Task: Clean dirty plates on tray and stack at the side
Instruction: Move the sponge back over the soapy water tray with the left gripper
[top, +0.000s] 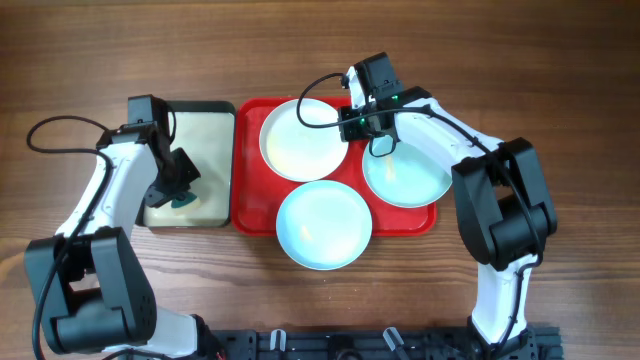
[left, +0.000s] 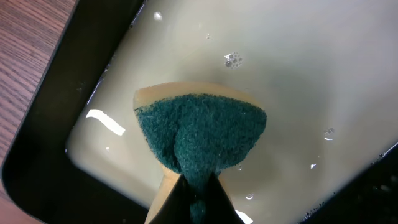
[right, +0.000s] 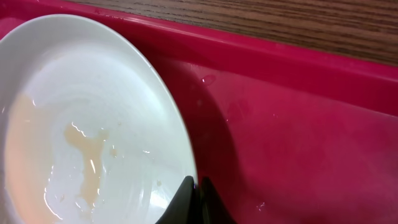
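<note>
The red tray (top: 249, 205) holds three plates. The white plate (top: 300, 138) lies at its back left, with a yellowish smear (right: 87, 155) inside it. My right gripper (top: 347, 127) (right: 198, 186) is shut on the right rim of this white plate (right: 93, 81), one finger inside and one outside. One pale aqua plate (top: 405, 175) lies at the right under my right arm, and another (top: 323, 225) overhangs the tray's front edge. My left gripper (top: 180, 193) (left: 198, 196) is shut on a green-and-yellow sponge (left: 199, 134), which is pressed into the wet cream tray (left: 298, 68).
The black-rimmed cream tray (top: 205, 130) stands directly left of the red tray, their rims nearly touching. Bare wooden table (top: 560, 100) lies to the right, left and front. The red tray floor (right: 298, 130) beside the white plate is wet.
</note>
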